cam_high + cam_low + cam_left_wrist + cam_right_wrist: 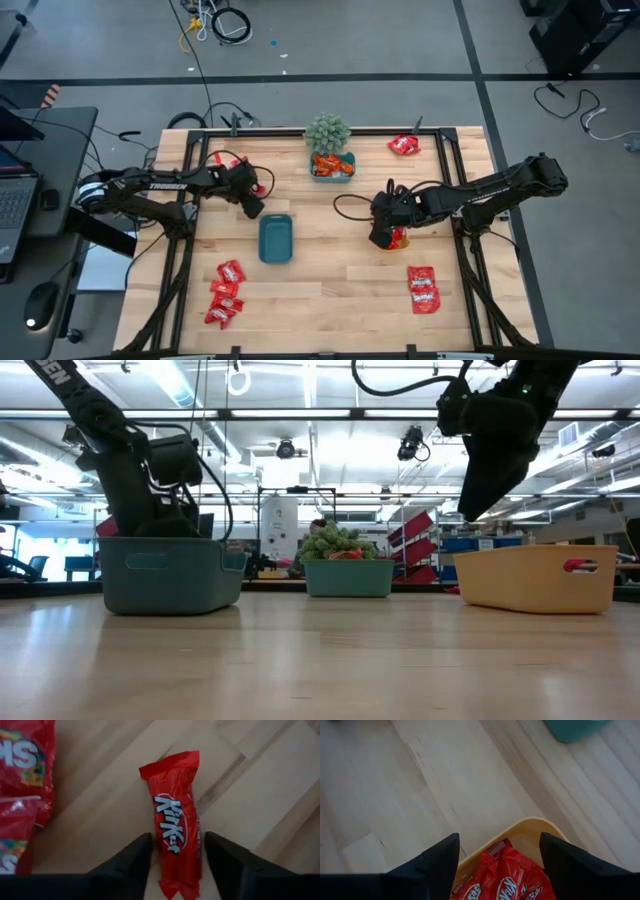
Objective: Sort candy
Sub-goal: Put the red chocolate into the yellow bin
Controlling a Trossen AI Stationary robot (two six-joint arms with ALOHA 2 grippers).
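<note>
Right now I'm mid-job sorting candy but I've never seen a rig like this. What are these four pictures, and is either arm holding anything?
Two dark robot arms work at a wooden table. One picture looks straight down, one looks level across the tabletop, and one comes from each wrist. The left gripper is open, straddling a red KitKat packet lying flat beside Skittles packets; nothing is lifted. The right gripper is open over the yellow tray of KitKats, holding nothing. An empty teal tray, a plant and loose candy piles also sit there.

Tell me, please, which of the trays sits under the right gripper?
The yellow tray, already holding red candy; the open right gripper hangs above it. The teal tray sits mid-table.
</note>
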